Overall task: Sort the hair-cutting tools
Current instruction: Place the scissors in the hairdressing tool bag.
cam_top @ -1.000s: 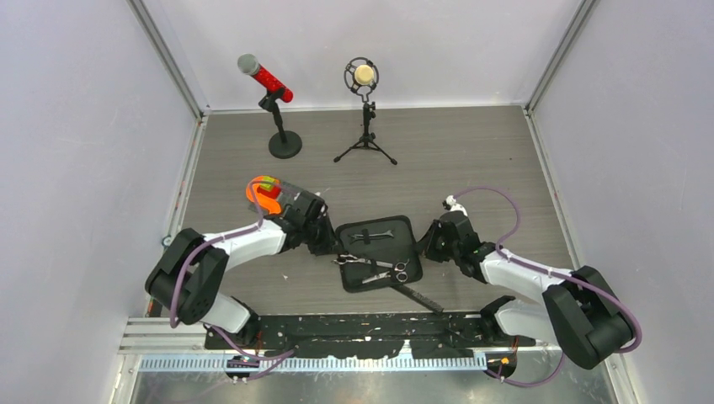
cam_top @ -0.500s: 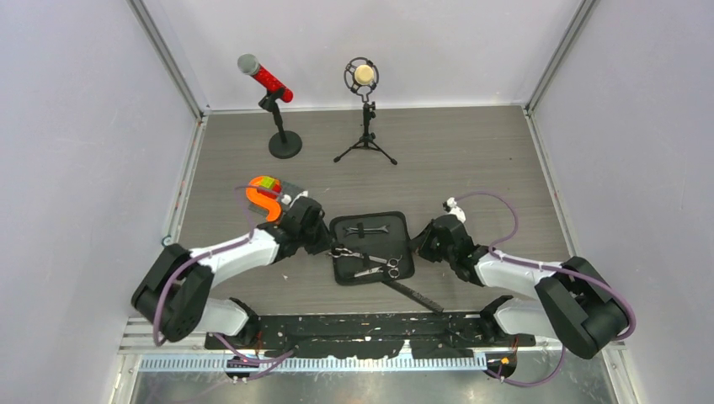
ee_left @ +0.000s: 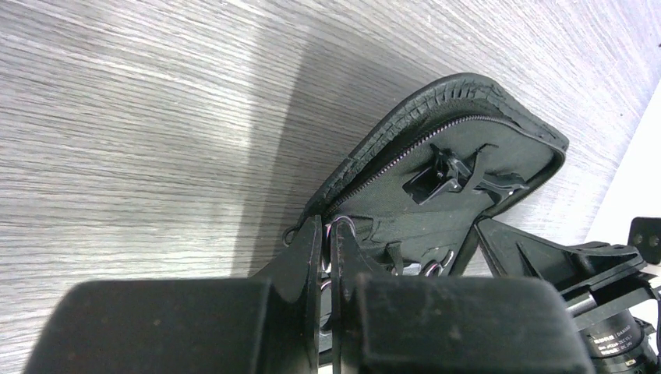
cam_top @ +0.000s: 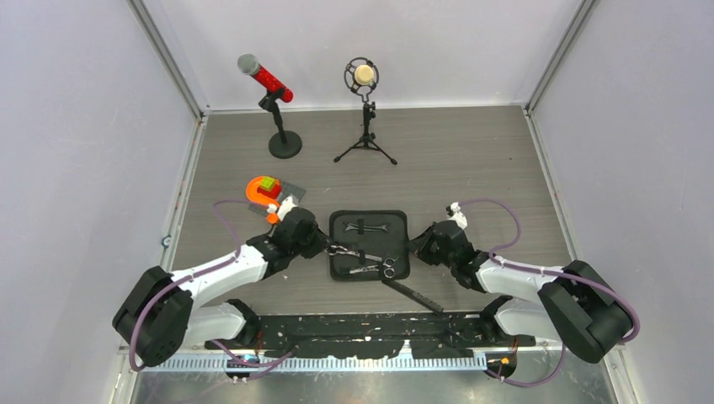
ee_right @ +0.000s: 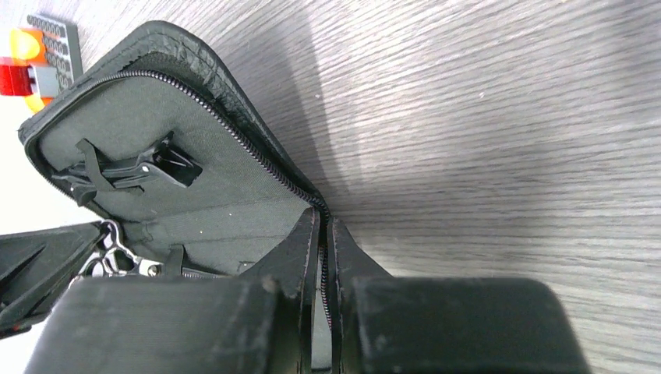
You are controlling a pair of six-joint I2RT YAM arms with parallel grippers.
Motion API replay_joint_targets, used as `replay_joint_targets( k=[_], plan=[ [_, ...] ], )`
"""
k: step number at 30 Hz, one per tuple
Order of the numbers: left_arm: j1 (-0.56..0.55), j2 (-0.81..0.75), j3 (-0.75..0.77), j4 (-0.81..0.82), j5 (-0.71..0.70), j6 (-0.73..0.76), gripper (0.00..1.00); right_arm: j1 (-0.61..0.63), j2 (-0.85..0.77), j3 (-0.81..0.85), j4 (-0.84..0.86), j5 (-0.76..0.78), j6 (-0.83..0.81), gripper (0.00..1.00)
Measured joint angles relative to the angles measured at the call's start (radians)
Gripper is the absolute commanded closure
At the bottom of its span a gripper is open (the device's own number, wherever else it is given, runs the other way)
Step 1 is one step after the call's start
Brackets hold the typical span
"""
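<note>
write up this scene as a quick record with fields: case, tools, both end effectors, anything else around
case: flat black fabric zip case, open, interior facing up
on case: slim silver ring-handled scissors; thin black hair clips
off case: narrow black comb, lying by the case's near edge
left end effector: shut on a finger ring of the scissors at the case's left zip rim
right end effector: shut on its right zip rim
elsewhere: red microphone on round base; cream microphone on tripod; orange toy bricks
</note>
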Motion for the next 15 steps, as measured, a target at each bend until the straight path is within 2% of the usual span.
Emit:
replay_joint_targets(
  k=[5, 8, 9, 10, 12, 15],
  plan=[
    [-0.056, 0.019, 0.004, 0.016, -0.053, -0.019, 0.91, 0.014, 0.044, 0.001, 0.037, 0.053, 0.032, 0.93],
    [-0.056, 0.035, 0.004, 0.018, -0.064, -0.019, 0.75, 0.018, 0.055, 0.006, 0.045, 0.067, 0.033, 0.85],
    [-0.053, 0.035, 0.004, 0.018, -0.069, -0.009, 0.68, 0.019, 0.055, 0.010, 0.042, 0.067, 0.029, 0.76],
    [-0.050, 0.035, 0.004, 0.018, -0.076, 0.007, 0.60, 0.021, 0.054, 0.014, 0.038, 0.069, 0.024, 0.72],
    [-0.041, 0.034, 0.007, 0.010, -0.087, 0.042, 0.45, 0.023, 0.047, 0.025, 0.021, 0.070, 0.006, 0.53],
    [-0.028, 0.014, 0.027, -0.030, -0.101, 0.134, 0.28, 0.023, 0.008, 0.052, -0.036, 0.071, -0.045, 0.38]
  ],
)
